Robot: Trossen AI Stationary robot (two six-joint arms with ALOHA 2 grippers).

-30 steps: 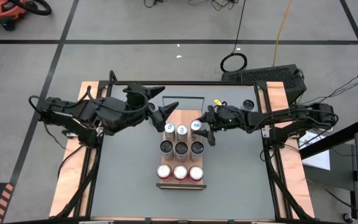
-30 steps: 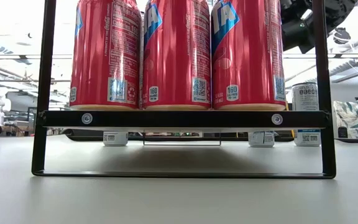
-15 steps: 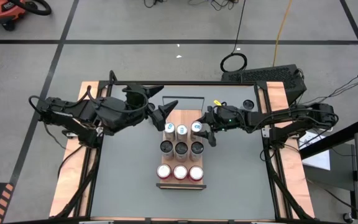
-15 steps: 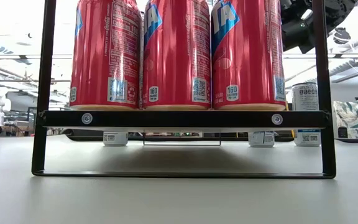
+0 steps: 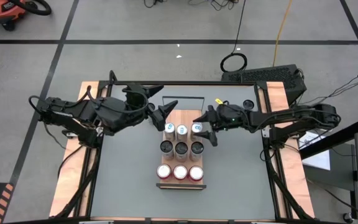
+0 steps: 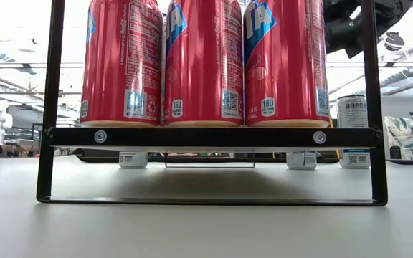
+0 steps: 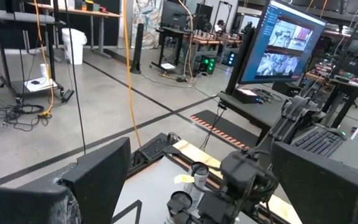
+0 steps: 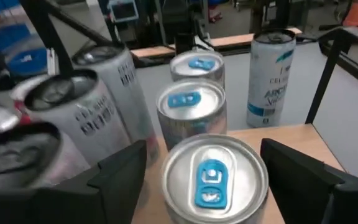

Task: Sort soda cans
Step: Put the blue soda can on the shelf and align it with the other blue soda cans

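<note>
Setting: a grey desk (image 5: 129,180) seen from straight above, with two dark robot arms reaching in from either side toward a small wooden rack (image 5: 180,116) at the middle.

Cans on the rack: nine cans stood upright in three rows of three. The far row held three slim cans with pale tops and blue tabs (image 5: 183,129). The middle row held three silver-grey cans with dark tops (image 5: 181,148). The near row held three red cans with silver tops (image 5: 179,172).

Low view: the three red cans (image 6: 203,63) filled the frame, side by side on a black metal frame (image 6: 210,137). Another pale can (image 6: 352,113) stood farther back on the desk.

Right hand: the right hand (image 5: 205,127) sat at the far right corner of the rack, its fingers apart on either side of the rightmost slim can (image 5: 197,128). From its wrist camera, that can's pale top with a blue tab (image 8: 212,179) lay between the two dark fingers (image 8: 120,171), with a visible gap on each side, so the can was not gripped. Two more blue-tabbed tops (image 8: 190,102) lined up behind it, grey cans (image 8: 82,115) stood beside them, and a pale can (image 8: 273,71) stood off the rack.

Left hand: the left hand (image 5: 158,101) hovered near the far left corner of the rack, fingers wide apart, holding nothing.
</note>
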